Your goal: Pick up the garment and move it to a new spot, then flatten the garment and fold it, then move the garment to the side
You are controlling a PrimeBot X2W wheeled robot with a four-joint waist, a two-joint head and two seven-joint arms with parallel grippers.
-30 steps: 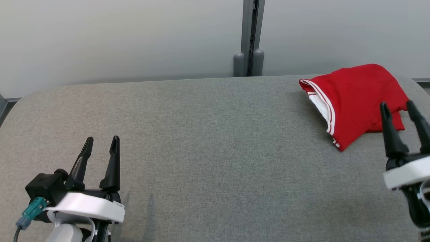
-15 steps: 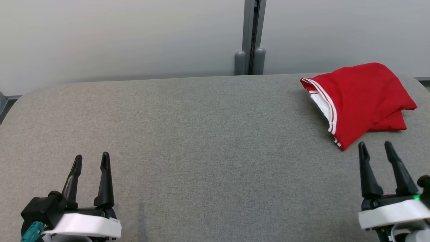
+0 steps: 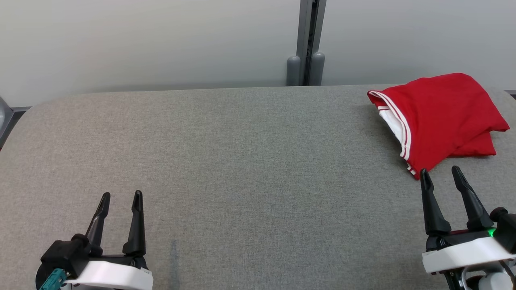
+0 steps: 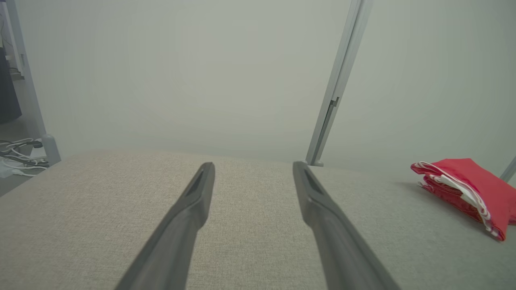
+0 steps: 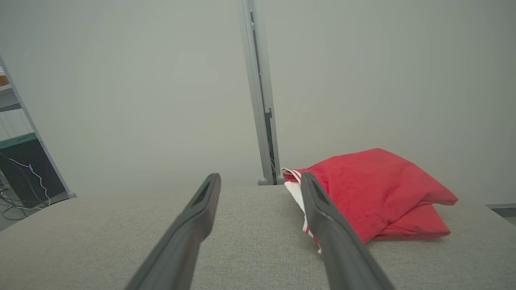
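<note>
A folded red garment (image 3: 439, 117) with white striped trim lies at the far right of the grey table (image 3: 242, 161); it also shows in the left wrist view as the garment (image 4: 471, 189) and in the right wrist view as the garment (image 5: 371, 193). My right gripper (image 3: 441, 177) stands open just in front of the garment's near corner, apart from it, with nothing between its fingers. My left gripper (image 3: 120, 198) is open and empty at the lower left, far from the garment.
A grey post (image 3: 306, 44) rises behind the table's far edge, against a pale wall. Cables (image 4: 20, 153) lie on the floor off the table's left end. A dark cabinet (image 5: 24, 173) stands to the left beyond the table.
My right gripper has drawn back from beside the garment to a spot in front of it. The left gripper has also pulled back toward the near edge. The camera shifted slightly.
</note>
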